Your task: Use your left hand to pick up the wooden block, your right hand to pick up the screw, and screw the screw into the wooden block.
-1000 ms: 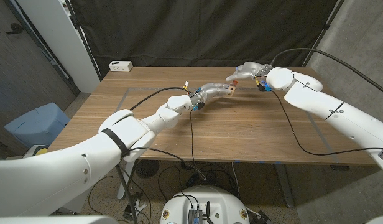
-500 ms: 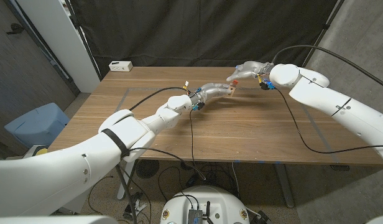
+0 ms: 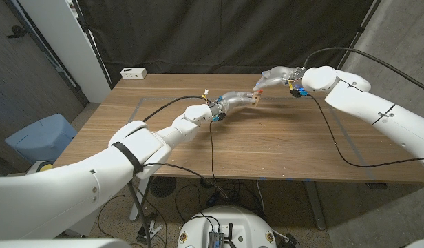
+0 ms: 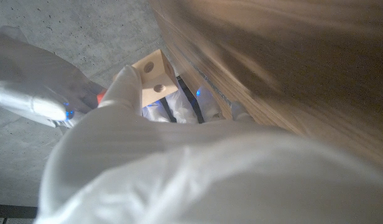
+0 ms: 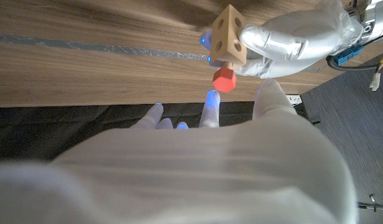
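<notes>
Above the far side of the bench (image 3: pixel 267 148), the left robot hand (image 3: pixel 234 102) grips one wooden block (image 3: pixel 256 100) in the air; one red-headed screw (image 5: pixel 224 79) sticks out of it, just beyond the right robot hand (image 3: pixel 275 77), fingers spread, holding nothing

Wooden table (image 3: pixel 267 148) before black curtain (image 3: pixel 226 34)

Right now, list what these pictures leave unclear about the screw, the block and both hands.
- Screw: only its red head and a short bit of its shaft show in the right wrist view; the wooden block hides the rest of the shaft, so its depth is unknown.
- Right hand: too small in the head view to tell whether it touches the screw.
- Left hand: its grip is blurred and mostly hidden by its own back in the left wrist view.
</notes>
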`<state>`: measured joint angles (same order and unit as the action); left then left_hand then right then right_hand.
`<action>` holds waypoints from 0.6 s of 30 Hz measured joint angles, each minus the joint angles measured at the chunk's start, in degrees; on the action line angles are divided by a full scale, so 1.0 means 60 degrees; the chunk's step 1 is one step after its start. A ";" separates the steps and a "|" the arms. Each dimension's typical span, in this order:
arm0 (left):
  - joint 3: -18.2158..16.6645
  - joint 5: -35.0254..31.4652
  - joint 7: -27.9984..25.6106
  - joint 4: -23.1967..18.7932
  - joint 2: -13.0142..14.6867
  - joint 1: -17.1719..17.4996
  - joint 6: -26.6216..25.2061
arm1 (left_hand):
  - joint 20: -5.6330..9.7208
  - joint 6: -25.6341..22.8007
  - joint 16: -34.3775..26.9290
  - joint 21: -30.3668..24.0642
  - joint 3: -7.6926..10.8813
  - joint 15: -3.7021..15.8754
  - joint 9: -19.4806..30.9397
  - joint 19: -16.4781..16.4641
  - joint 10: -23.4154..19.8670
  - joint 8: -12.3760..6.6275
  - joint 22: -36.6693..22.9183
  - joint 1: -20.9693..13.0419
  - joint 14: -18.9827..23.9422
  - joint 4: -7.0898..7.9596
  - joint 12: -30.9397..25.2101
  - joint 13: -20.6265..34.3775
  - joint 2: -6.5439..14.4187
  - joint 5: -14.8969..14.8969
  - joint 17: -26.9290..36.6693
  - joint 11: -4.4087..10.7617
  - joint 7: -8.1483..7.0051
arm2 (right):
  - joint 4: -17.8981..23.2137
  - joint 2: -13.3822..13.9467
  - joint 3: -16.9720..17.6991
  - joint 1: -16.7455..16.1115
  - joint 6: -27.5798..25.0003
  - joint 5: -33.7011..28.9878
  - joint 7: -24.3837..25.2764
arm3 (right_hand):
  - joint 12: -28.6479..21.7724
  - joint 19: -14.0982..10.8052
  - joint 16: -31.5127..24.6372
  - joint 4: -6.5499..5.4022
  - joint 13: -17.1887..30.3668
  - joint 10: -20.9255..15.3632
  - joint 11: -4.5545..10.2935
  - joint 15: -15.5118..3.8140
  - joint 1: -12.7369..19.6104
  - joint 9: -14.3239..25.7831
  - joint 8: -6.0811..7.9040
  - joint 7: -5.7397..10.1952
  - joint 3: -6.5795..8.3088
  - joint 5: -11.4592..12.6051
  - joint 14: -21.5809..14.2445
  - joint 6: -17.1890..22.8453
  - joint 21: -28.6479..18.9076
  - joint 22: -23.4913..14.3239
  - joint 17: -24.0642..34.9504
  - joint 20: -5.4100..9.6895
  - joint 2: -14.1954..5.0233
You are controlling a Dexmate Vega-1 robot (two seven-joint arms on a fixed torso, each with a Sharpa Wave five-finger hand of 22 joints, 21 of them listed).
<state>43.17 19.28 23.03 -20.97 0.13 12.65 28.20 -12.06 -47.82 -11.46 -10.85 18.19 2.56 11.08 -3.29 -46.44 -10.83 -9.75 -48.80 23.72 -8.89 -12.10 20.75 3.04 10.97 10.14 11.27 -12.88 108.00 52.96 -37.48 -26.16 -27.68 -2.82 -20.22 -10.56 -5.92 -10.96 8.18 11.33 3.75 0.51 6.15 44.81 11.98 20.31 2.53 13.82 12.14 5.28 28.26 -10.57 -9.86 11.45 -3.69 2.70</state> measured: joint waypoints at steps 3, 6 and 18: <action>0.0000 0.0000 -0.0013 0.0006 0.0002 -0.0021 -0.0049 | 0.0000 0.0001 0.0000 0.0000 -0.0002 0.0000 0.0000 0.0000 0.0000 -0.0001 0.0000 0.0000 0.0000 -0.0002 0.0000 0.0000 0.0000 0.0000 0.0000 0.0000 0.0001 | -0.0094 0.0010 0.0000 0.0074 0.0084 0.0027 -0.0157 | 0.0000 0.0051 0.0000 0.0062 0.0000 0.0099 0.0037 -0.0002 0.0108 0.0000 -0.0105 0.0089 0.0061 0.0040 0.0099 -0.0160 0.0000 0.0000 0.0000 -0.0051 0.0019; 0.0000 0.0000 -0.0024 0.0014 0.0006 -0.0035 -0.0089 | 0.0000 0.0000 0.0000 0.0000 -0.0006 0.0000 0.0000 0.0000 0.0000 -0.0001 0.0000 0.0000 0.0000 -0.0006 0.0000 0.0000 0.0000 0.0000 0.0000 0.0000 0.0000 | -0.0193 0.0013 -0.0008 0.0143 0.0168 0.0054 -0.0290 | 0.0000 0.0104 0.0000 0.0111 0.0000 0.0217 0.0051 0.0031 0.0248 0.0000 -0.0141 0.0084 0.0111 0.0065 0.0133 -0.0288 0.0000 0.0000 0.0000 0.0001 -0.0022; 0.0036 0.0002 -0.0110 0.0041 0.0011 -0.0128 -0.0299 | 0.0000 -0.0010 0.0000 0.0000 -0.0009 0.0000 0.0000 0.0000 0.0035 -0.0001 0.0000 0.0000 0.0000 -0.0010 0.0000 0.0000 0.0000 0.0000 -0.0003 0.0035 -0.0010 | -0.0460 -0.0004 -0.0114 0.0375 0.0304 0.0042 -0.0642 | -0.0001 0.0138 0.0000 0.0283 -0.0001 0.0387 0.0087 0.0031 0.0609 0.0027 -0.0209 0.0178 0.0283 0.0064 0.0235 -0.0301 0.0000 -0.0001 0.0001 -0.0034 -0.0028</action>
<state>43.39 19.29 22.37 -20.72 0.20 11.88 26.41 -12.06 -47.88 -11.46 -10.86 18.14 2.57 11.08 -3.28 -46.23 -10.84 -9.74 -48.80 23.72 -8.95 -12.10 20.76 3.04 10.97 10.12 11.48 -12.94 105.24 52.93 -38.16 -23.91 -25.85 -2.57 -24.08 -10.57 -5.09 -10.96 9.88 11.32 6.07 1.02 6.34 48.46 12.14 19.06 3.60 15.52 12.53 6.69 26.45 -10.57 -9.87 11.46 -3.90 2.54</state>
